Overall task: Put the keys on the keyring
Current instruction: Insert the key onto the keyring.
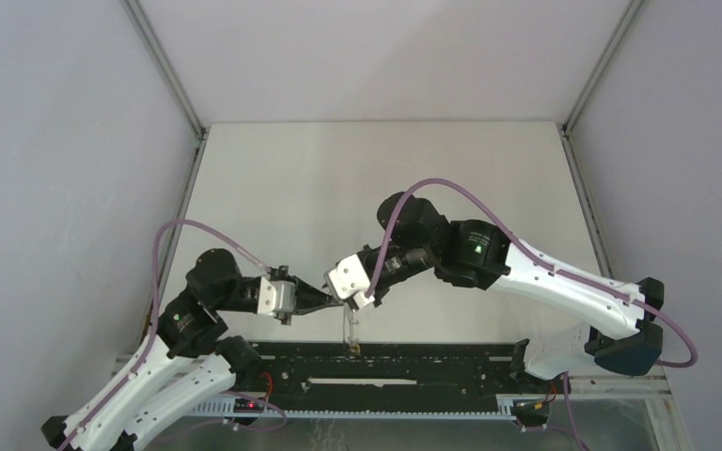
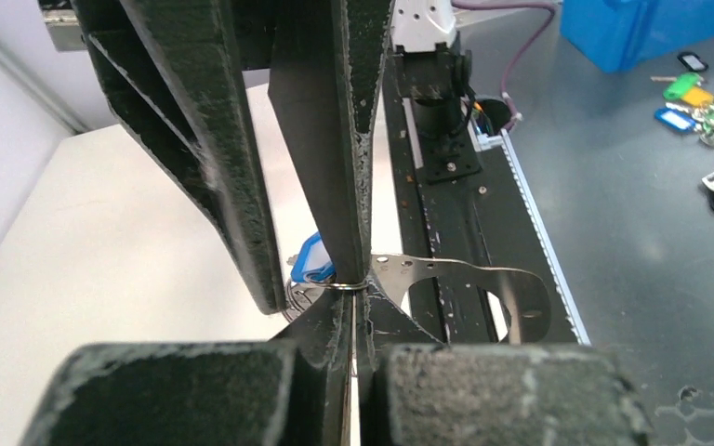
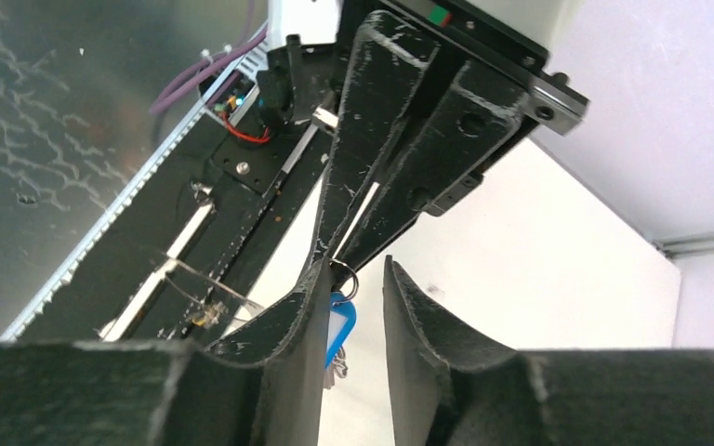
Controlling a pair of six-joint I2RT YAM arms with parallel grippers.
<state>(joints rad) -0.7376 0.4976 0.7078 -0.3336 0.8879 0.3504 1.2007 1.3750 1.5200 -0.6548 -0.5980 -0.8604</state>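
My left hand [image 2: 353,311] is clenched on the small ring [image 2: 351,283] carrying the blue-tagged key [image 2: 309,260], with the keyring [image 2: 456,271] dangling beside it above the desk's [image 2: 102,232] near edge. My right hand [image 3: 355,269] stands parted just beside the ring. I judge a misaligned close could knock it free.

Left wrist: a finger [image 2: 311,139] covers part of the blue tag [image 2: 309,265] and the ring shows across the finger's front; spare keys [image 2: 707,102] run off the right edge. Top view: tag and ring too small to discern.
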